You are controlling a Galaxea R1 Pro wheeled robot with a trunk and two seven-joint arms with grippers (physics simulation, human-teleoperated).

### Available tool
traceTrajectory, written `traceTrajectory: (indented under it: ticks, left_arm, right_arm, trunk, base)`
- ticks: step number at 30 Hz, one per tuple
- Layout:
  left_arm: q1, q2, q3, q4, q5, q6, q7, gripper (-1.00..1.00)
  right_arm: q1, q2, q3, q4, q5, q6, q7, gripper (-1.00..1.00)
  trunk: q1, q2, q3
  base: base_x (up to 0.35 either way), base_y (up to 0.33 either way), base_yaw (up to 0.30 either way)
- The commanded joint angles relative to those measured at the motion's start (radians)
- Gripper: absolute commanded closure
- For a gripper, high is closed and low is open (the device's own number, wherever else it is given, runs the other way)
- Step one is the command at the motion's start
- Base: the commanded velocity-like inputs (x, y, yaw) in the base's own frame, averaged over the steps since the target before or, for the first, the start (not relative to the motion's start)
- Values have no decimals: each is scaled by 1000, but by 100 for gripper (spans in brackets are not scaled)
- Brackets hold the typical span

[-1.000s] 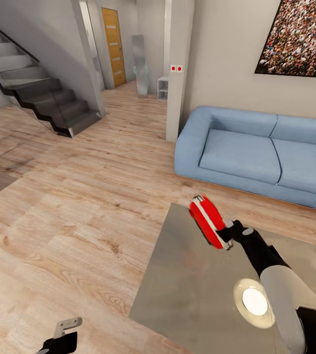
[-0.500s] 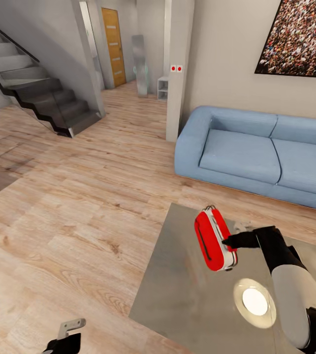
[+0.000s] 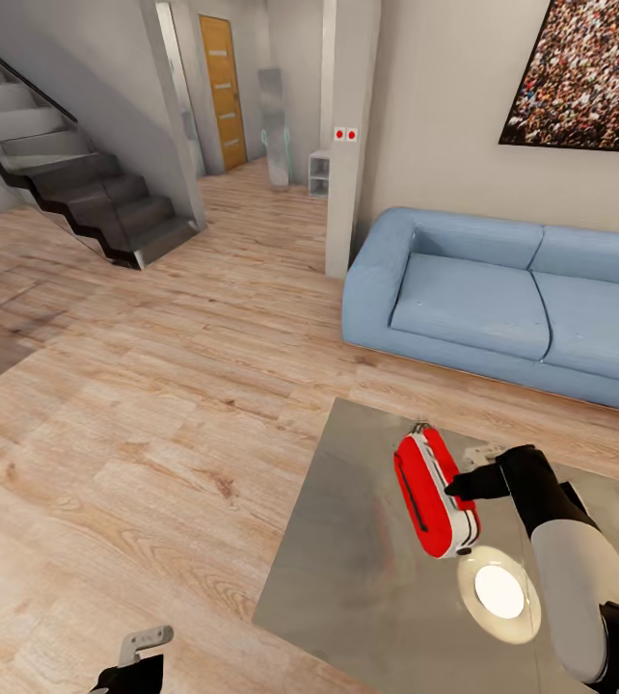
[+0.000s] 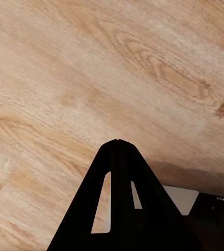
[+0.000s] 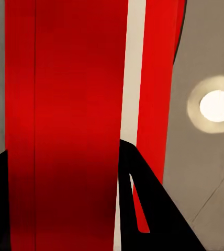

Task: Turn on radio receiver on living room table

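1. The right gripper is holding the radio receiver up above the table, gripped near its middle; in the right wrist view its dark fingers are lying on the red casing, one on each side, so the jaws are apparently holding the radio.
2. The reach looks finished — whether the switch is being flipped, I cannot tell; nothing is showing it as on.
3. The left gripper is hanging low over the wood floor, jaws closed together and empty.
4. The blue sofa and stairs are sitting well apart — nothing seems to be blocking the arm.
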Motion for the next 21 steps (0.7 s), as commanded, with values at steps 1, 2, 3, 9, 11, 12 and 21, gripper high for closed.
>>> traceTrajectory:
  ticks: [1,2,3,9,11,12,21]
  left_arm:
    - [0,0,0,0,0,0,0,100]
    - [0,0,0,0,0,0,0,100]
    - [0,0,0,0,0,0,0,100]
    - [0,1,0,0,0,0,1,100]
    - [1,1,1,0,0,0,3,100]
    - [1,1,1,0,0,0,4,100]
    - [1,7,2,0,2,1,6,100]
  right_arm:
    - [0,0,0,15,6,-3,-2,100]
    - [0,0,0,32,15,-6,-3,100]
    - [0,1,0,46,21,-16,-3,100]
    - [0,1,-2,114,24,-172,-5,100]
    - [0,1,-3,144,24,-211,-7,100]
    - [0,1,-3,147,25,-217,-7,100]
    - [0,1,1,152,27,-215,-3,100]
  trunk:
    - [0,0,0]
    - [0,0,0]
    - [0,0,0]
    - [0,0,0]
    - [0,0,0]
    - [0,0,0]
    - [0,0,0]
  base:
    - [0,0,0]
    - [0,0,0]
    - [0,0,0]
    - [0,0,0]
    - [0,0,0]
    - [0,0,0]
    - [0,0,0]
